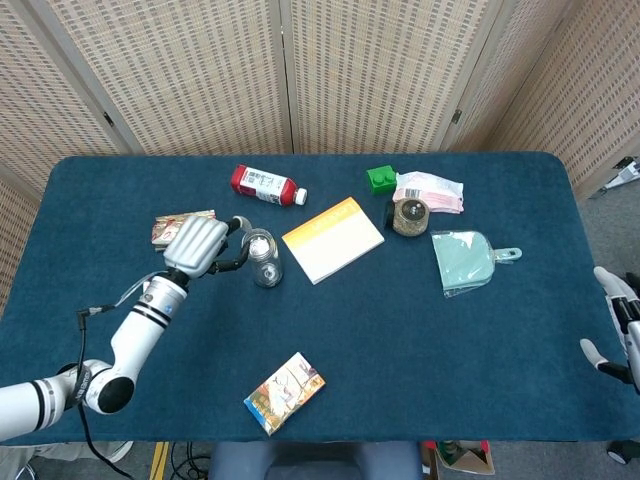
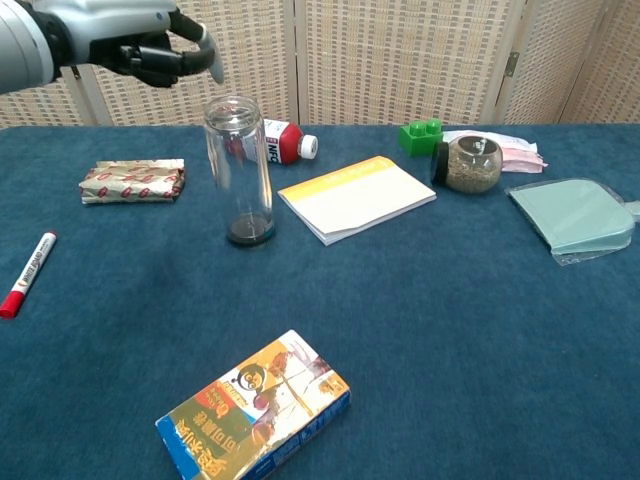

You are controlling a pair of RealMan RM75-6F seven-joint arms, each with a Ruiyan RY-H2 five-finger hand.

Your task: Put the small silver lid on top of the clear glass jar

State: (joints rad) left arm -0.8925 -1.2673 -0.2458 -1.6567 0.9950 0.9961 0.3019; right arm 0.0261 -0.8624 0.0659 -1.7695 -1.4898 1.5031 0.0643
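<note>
A clear glass jar (image 2: 238, 170) stands upright on the blue table (image 2: 420, 330). The left hand (image 2: 150, 50) hovers above and beside it, fingers loosely curled, holding nothing. The right hand (image 1: 612, 330) sits at the table edge, fingers apart.

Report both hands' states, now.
Left hand: open, holding nothing, above and left of the jar.
Right hand: at the frame edge; cannot tell.

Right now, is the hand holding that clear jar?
No, the left hand hangs up and to the left of the upright jar, with a gap between them.
</note>
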